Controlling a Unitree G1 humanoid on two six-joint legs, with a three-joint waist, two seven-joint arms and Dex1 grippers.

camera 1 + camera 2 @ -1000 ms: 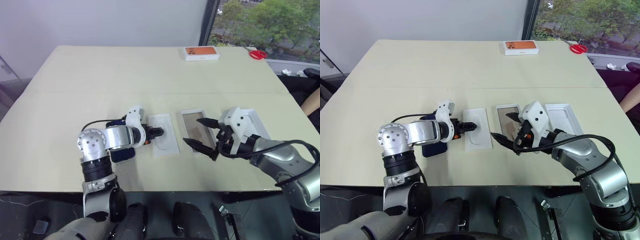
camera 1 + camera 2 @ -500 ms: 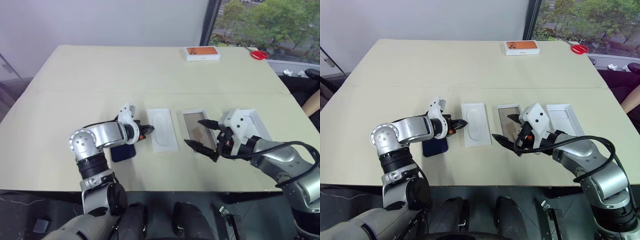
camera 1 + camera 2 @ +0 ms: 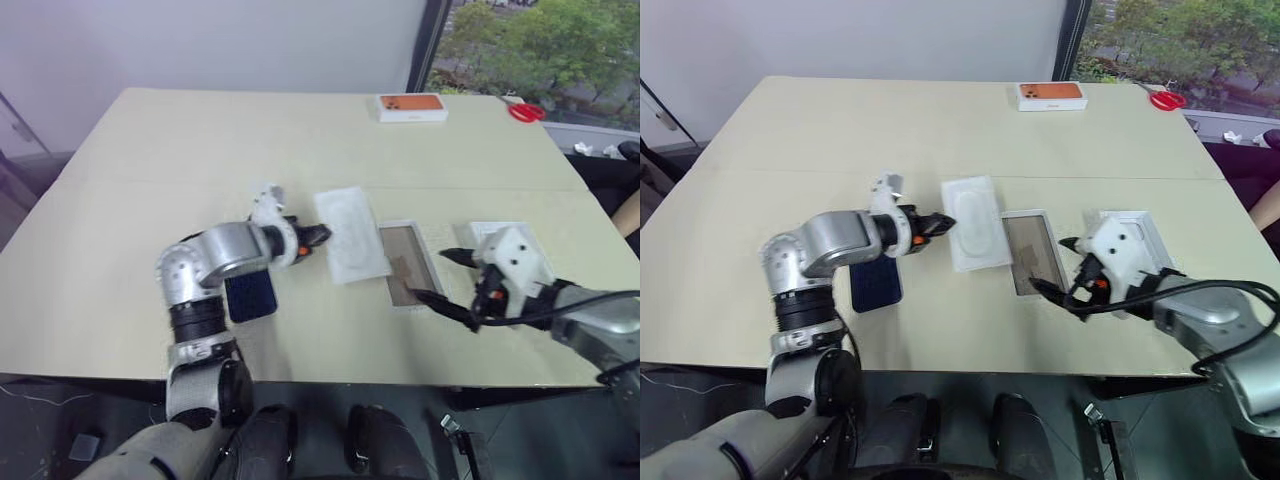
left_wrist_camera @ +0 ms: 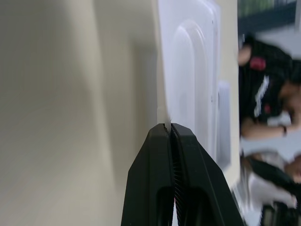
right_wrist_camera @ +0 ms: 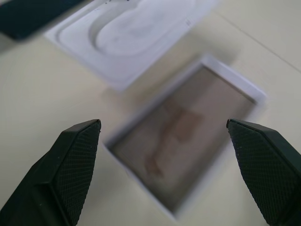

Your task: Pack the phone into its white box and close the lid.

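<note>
The dark navy phone (image 3: 250,296) lies flat on the table under my left forearm. My left gripper (image 3: 318,236) is shut on the thin edge of a white moulded insert (image 3: 350,240), which it holds tilted above the table; the pinch shows in the left wrist view (image 4: 170,127). Just right of the insert the white box (image 3: 407,265) sits with its brownish floor bare. My right gripper (image 3: 438,277) stands open at the box's right rim, with nothing between its fingers (image 5: 75,155). The white lid (image 3: 1140,222) lies beyond the right hand, partly hidden.
A closed white box with an orange top (image 3: 411,106) and red scissors (image 3: 525,110) rest at the table's far right edge. A person's arm (image 3: 630,215) shows past the right edge. Bare tabletop stretches across the left and far middle.
My left gripper closed on the insert's edge, then lifted and swung it toward the white box. My right arm drew back to the right, off the box.
</note>
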